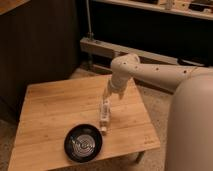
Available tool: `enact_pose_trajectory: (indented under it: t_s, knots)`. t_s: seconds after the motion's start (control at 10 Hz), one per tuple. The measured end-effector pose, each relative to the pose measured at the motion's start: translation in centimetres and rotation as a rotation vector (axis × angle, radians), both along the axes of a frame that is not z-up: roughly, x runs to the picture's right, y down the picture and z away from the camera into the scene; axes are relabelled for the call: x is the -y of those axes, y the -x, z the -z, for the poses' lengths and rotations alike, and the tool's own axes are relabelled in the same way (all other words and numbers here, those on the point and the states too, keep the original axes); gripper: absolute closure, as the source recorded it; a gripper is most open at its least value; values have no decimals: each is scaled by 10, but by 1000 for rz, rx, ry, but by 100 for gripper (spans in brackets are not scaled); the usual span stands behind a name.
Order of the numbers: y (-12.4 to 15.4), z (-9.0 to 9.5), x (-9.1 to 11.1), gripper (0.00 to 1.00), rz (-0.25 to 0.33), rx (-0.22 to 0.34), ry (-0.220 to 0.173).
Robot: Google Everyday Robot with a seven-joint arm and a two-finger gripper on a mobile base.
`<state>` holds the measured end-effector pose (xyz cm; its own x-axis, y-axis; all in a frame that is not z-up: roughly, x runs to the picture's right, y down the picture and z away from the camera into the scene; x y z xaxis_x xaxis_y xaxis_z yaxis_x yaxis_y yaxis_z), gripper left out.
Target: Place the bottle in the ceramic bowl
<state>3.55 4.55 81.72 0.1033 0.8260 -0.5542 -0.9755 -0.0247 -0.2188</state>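
Observation:
The slim white bottle [104, 114] is on the table below my gripper [105, 106], which is partly open. Its lower end rests on the wooden table [50, 107], close to the right rim of the ceramic bowl [83, 142]. The bowl is round, glossy and black with pale rings inside, and sits near the table's front edge, down and left of the bottle. My white arm [150, 75] reaches in from the right, and its wrist hides the bottle's top.
The small wooden table has its right edge [145, 117] well clear of the bottle. A dark cabinet [40, 45] stands behind it on the left. A low shelf rail [125, 50] runs along the back. Speckled floor [160, 105] lies to the right.

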Motion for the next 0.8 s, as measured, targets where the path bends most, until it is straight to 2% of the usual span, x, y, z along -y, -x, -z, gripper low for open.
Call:
enact_pose_trajectory:
  t_s: [0.5,0.8]
  knots:
    - [15,-46,-38,35,10,-118,106]
    - [30,-53,-46,35,-2,-134,147]
